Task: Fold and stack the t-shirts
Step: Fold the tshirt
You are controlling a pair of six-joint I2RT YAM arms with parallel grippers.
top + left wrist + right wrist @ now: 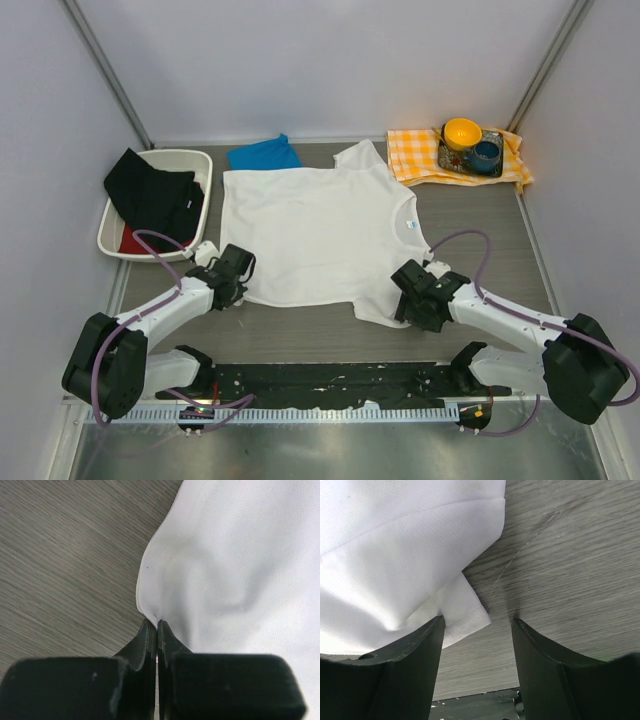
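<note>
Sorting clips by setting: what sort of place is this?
Likely a robot lab cell: plain white walls enclose a table, the left arm and right arm are mounted at its near edge, with a white t-shirt spread out.

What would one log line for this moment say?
left gripper: shut on white t-shirt hem | right gripper: open at sleeve corner | blue t-shirt: folded
</note>
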